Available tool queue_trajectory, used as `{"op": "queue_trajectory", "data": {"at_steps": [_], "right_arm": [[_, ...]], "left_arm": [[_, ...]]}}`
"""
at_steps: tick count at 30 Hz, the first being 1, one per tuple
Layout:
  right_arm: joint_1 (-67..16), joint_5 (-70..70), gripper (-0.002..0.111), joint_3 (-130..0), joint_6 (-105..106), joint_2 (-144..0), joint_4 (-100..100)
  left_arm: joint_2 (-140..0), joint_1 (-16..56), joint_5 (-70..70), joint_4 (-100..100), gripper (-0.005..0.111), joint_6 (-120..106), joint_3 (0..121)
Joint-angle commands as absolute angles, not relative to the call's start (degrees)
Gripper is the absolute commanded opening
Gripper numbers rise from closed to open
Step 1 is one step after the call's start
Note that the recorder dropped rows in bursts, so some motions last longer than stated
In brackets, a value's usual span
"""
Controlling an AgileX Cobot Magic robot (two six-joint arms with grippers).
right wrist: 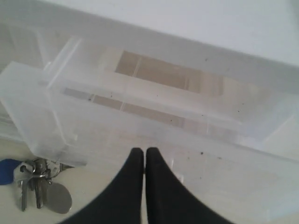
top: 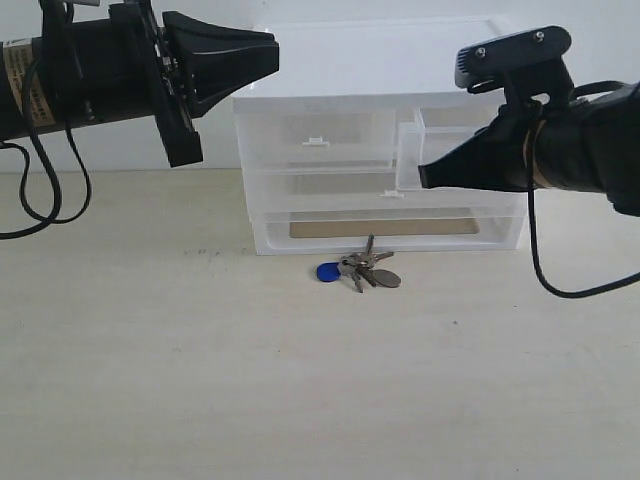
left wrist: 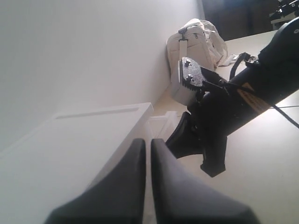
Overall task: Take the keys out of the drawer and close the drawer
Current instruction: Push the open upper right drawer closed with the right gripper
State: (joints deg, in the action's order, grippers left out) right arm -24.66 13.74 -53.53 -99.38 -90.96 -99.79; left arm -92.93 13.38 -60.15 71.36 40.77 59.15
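The keys (top: 365, 270), grey metal with a round blue tag (top: 327, 272), lie on the table just in front of the drawer unit; the right wrist view has the keys (right wrist: 41, 189) beside the unit's base. The drawer (top: 408, 155), the right-hand small translucent one, stands pulled out and looks empty (right wrist: 117, 107). My right gripper (top: 424, 176) is shut, its tips (right wrist: 143, 151) at the drawer's front face with nothing between them. My left gripper (top: 275, 50) is shut and empty, hovering above the unit's top left (left wrist: 148, 142).
The white drawer unit (top: 380, 235) stands against the back wall, with the left-hand small drawer (top: 316, 141) pushed in and a full-width drawer below. A white bag (left wrist: 196, 39) sits beyond the unit. Black cables hang from both arms.
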Motion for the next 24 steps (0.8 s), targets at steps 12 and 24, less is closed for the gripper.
{"op": "queue_trajectory", "data": {"at_steps": [12, 24], "right_arm": [[-24.5, 15.5, 0.000, -61.3, -91.1, -97.2, -99.9], [-22.7, 15.3, 0.000, -61.8, -90.8, -97.3, -99.9]], "left_arm": [[-92.4, 13.8, -59.7, 71.0, 0.004, 40.3, 58.9], [-92.4, 13.8, -59.7, 71.0, 0.004, 40.3, 58.9]]}}
